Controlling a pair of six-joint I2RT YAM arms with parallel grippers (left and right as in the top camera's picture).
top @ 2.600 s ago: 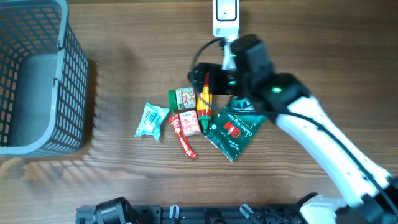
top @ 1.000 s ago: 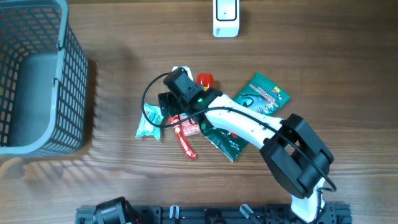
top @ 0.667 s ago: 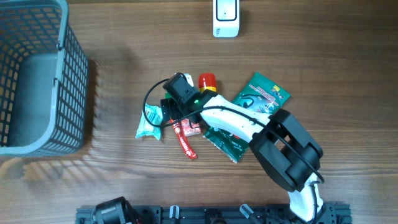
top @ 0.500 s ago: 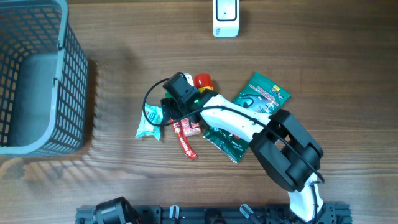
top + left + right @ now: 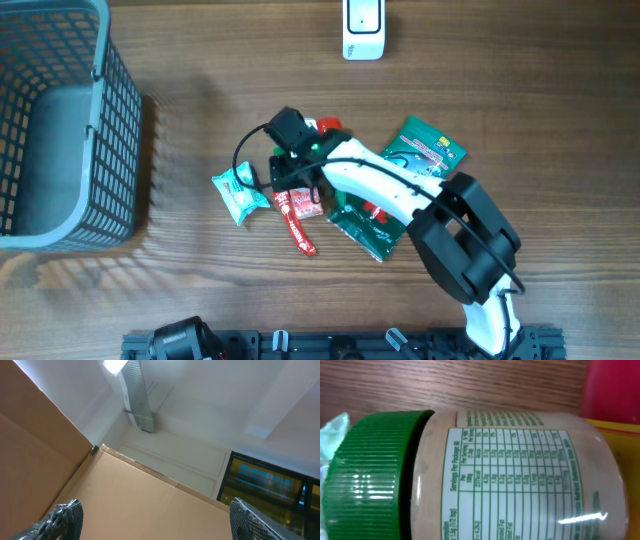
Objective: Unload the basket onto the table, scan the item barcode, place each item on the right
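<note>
Right gripper [image 5: 293, 150]: you have it low over the cluster of groceries at mid-table. The wrist housing hides the fingers from overhead, and the wrist camera shows none of them. It cannot be told whether the jaws stand apart or are clamped on anything.

Left gripper [image 5: 157, 525]: you have it spread wide with nothing between the fingertips [image 5: 65, 517]. It is aimed up at a ceiling and a brown panel.

Directly under the right wrist camera the jar [image 5: 520, 480] lies on its side. Its ribbed green lid [image 5: 370, 475] is toward the left of that view, and a nutrition table faces the lens. From overhead the arm covers the jar.

A red-capped yellow bottle [image 5: 612, 390] lies just beside the jar. On the lid side is a pale teal packet [image 5: 240, 192].

Further out in the same cluster:
- a red box [image 5: 305, 200]
- a red stick sachet [image 5: 298, 232]
- a dark green packet [image 5: 365, 228], partly under the arm
- a second green packet [image 5: 428, 150]

The white scanner [image 5: 362, 30] stands at the far edge of the wooden table [image 5: 200, 290], well apart from the cluster. A grey mesh basket [image 5: 120, 150] stands at the left side.
</note>
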